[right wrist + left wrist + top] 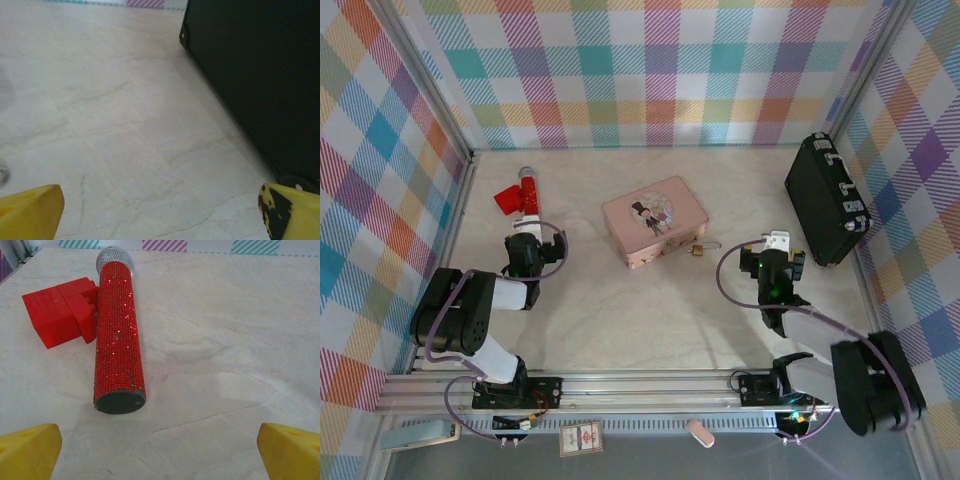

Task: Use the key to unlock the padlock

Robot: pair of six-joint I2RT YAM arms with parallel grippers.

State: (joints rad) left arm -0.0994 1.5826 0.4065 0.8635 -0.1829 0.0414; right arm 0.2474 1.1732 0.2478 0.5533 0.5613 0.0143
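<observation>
With fingers (30, 210) spread and empty on both arms, move right gripper (777, 240) left to padlock (698, 250) beside tin (655, 222); pinch body low, leave room for key (712, 245).

Pale table (620, 320) holds microphone (529, 190), red block (506, 201), pink tin (654, 221) (padlock (698, 250) beside it), black case (825, 198).

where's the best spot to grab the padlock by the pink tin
Probably the brass body of the padlock, pinched from above, coming in from its open right side: it lies low on the table, and the pink tin sits close on its left.
</observation>
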